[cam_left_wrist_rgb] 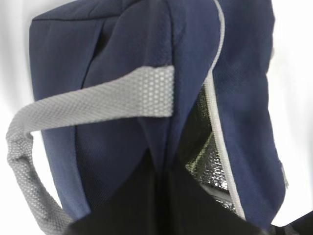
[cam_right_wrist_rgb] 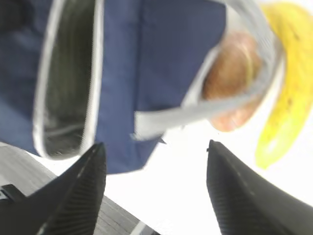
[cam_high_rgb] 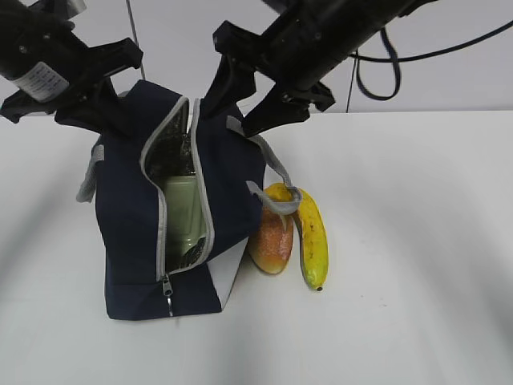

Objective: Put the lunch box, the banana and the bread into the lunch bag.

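Observation:
The navy lunch bag (cam_high_rgb: 128, 208) stands on the white table with its grey zipper open. The sage-lidded lunch box (cam_high_rgb: 181, 212) sits inside it. The bread (cam_high_rgb: 271, 237) and the banana (cam_high_rgb: 312, 237) lie side by side on the table against the bag's right side. My left gripper (cam_high_rgb: 119, 112) is shut on a fold of fabric at the bag's top left edge, as the left wrist view (cam_left_wrist_rgb: 164, 196) shows. My right gripper (cam_high_rgb: 232, 112) is open and empty above the bag's top right edge. Its wrist view shows the gripper (cam_right_wrist_rgb: 154, 152), bag (cam_right_wrist_rgb: 146, 58), bread (cam_right_wrist_rgb: 234, 83) and banana (cam_right_wrist_rgb: 288, 98).
A grey webbing handle (cam_high_rgb: 276, 188) droops from the bag over the bread's top end. Another handle (cam_left_wrist_rgb: 98, 100) hangs on the left side. The silver lining (cam_left_wrist_rgb: 205, 161) shows inside the opening. White table (cam_high_rgb: 417, 241) lies to the right of the banana.

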You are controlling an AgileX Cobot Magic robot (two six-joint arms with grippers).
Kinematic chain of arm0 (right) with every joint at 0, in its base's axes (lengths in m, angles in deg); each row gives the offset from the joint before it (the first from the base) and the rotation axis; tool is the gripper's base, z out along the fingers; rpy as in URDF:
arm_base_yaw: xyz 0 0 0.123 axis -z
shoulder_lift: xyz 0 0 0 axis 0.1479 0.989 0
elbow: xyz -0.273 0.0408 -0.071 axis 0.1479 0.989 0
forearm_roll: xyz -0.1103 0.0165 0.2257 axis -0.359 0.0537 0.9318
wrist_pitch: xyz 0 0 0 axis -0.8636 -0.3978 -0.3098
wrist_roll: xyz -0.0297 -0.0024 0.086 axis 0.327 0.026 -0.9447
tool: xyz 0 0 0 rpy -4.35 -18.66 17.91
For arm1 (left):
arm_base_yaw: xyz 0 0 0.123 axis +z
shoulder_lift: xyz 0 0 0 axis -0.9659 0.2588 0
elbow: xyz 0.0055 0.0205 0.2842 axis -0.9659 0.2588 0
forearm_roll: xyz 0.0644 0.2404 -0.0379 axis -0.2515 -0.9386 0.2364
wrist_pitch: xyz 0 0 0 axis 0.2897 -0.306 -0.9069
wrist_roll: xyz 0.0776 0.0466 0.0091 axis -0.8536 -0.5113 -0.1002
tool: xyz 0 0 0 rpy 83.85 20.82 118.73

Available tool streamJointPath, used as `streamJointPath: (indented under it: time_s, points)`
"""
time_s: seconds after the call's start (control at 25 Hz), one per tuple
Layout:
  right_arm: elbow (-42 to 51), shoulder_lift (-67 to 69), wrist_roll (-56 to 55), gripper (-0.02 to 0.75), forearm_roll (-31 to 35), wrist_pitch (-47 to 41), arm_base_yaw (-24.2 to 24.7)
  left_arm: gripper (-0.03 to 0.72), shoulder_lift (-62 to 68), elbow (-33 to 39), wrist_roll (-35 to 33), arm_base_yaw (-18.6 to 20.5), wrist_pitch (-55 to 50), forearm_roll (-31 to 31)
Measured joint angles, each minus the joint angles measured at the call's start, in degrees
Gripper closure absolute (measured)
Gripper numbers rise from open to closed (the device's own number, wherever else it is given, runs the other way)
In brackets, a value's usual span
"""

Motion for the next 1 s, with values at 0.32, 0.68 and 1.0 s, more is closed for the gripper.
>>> streamJointPath:
  time_s: [0.32, 0.68, 1.0]
  points:
    - [21.7, -15.3, -3.1, 0.26, -8.1, 10.0, 0.0, 0.691, 0.0, 0.0, 0.0, 0.0, -0.4, -0.1]
    - [31.0, -16.1, -3.2, 0.261, -14.2, 13.1, 0.0, 0.691, 0.0, 0.0, 0.0, 0.0, -0.7, -0.2]
    - [30.8, -7.9, -5.5, 0.26, -19.2, 18.5, 0.0, 0.691, 0.0, 0.0, 0.0, 0.0, -0.8, -0.2]
